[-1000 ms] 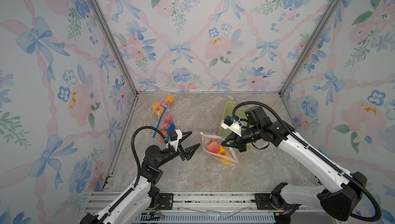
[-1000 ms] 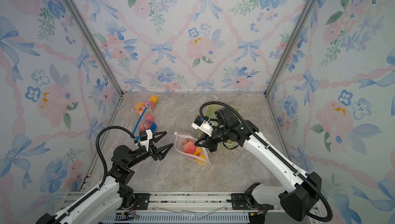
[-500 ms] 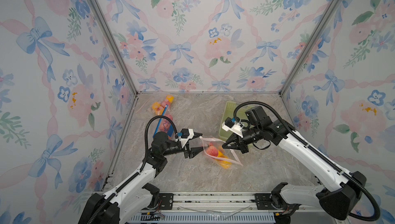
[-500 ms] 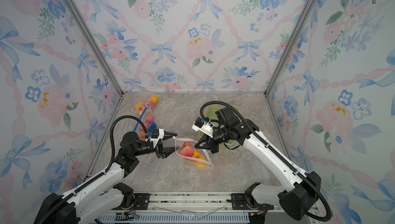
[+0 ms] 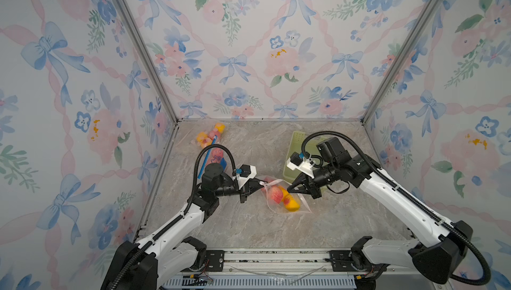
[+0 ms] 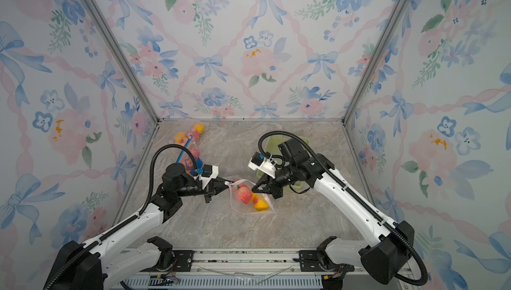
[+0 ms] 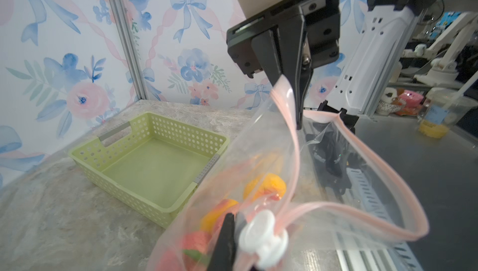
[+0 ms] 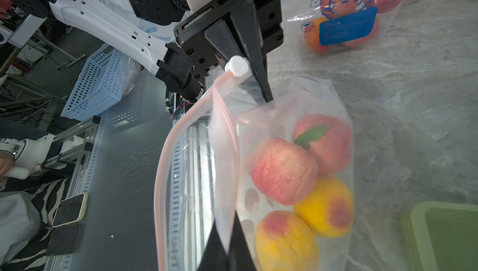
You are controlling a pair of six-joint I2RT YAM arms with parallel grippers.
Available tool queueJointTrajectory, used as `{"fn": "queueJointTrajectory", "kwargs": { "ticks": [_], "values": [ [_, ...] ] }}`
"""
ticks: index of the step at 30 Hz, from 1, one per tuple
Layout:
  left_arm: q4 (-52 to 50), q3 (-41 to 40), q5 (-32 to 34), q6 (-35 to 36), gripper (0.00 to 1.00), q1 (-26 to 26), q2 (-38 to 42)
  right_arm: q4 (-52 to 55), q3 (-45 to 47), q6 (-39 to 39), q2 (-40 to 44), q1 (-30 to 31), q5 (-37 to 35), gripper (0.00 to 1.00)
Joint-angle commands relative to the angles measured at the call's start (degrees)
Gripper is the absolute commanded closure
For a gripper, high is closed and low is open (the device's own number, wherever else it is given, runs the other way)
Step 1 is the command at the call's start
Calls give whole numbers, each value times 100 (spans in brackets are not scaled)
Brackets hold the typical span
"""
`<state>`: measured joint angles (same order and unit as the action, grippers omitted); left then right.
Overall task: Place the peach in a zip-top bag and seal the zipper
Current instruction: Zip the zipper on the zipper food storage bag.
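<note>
A clear zip-top bag [image 5: 279, 205] with a pink zipper strip lies mid-table and holds several peaches, pink [image 8: 283, 171] and yellow [image 8: 326, 205]. My left gripper [image 5: 261, 183] is shut on the bag's rim at the end with the white slider [image 8: 236, 66], which sits right beside its fingertips [image 7: 227, 233]. My right gripper [image 5: 289, 190] is shut on the other end of the rim, seen close up in the right wrist view [image 8: 227, 249]. Between the two grips the zipper strips [image 7: 362, 215] gape apart, so the mouth stands open.
A pale green perforated basket [image 5: 297, 147] stands behind the right gripper, near the right wall. A second bag with a blue cat print [image 5: 215, 158], full of peaches, lies at the back left with loose fruit [image 5: 210, 136] behind it. Patterned walls close three sides.
My left gripper has come in from the front left with its jaws wide and has closed on the slider end of the bag. The right gripper has kept its hold throughout.
</note>
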<state>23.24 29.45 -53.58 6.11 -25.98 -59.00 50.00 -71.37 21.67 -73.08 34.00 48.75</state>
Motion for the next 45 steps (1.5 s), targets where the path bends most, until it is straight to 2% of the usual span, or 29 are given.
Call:
{"fn": "queueJointTrajectory", "kwargs": {
  "ticks": [1,4,9,14,16,22,24,30,35,37,38,40,42,45],
  "values": [
    [-556,295,165,323,100,-39,5,39,-32,-33,154,-96,-51,100],
    [-1153,516,445,571,100,-39,85,-24,73,-171,309,-180,-257,100],
    [-2095,971,1107,848,100,-39,173,-67,229,-533,503,-192,-1148,97],
    [-2918,1590,1908,840,100,-48,7,5,174,-1173,481,-106,-2520,90],
    [-3135,1747,2171,847,100,-48,-116,83,98,-1464,424,6,-3125,81],
    [-3288,1959,2431,709,100,-57,-413,177,-77,-2017,226,725,-4519,71],
    [-3281,1943,2494,746,100,-57,-463,103,-104,-2266,160,901,-4837,58],
    [-3287,1934,2495,787,100,-57,-530,-210,-2,-2745,-20,1012,-5119,55],
    [-3357,1933,2607,842,100,-57,-377,-567,80,-2399,148,1063,-4372,43],
    [-3482,1958,2482,976,100,-57,-299,-673,78,-2221,187,1065,-4204,31],
    [-3540,1967,2424,1039,100,-63,-273,-691,43,-2148,176,1058,-4151,29],
    [-3680,1994,2371,1175,100,-66,-276,-685,-96,-1949,105,1059,-4011,27],
    [-3801,2066,2363,1241,100,-68,-304,-680,-289,-1749,-29,1063,-3786,21],
    [-3907,2193,2269,1298,100,-66,-362,-819,-593,-1497,-246,1061,-3301,20]
  ]
}}
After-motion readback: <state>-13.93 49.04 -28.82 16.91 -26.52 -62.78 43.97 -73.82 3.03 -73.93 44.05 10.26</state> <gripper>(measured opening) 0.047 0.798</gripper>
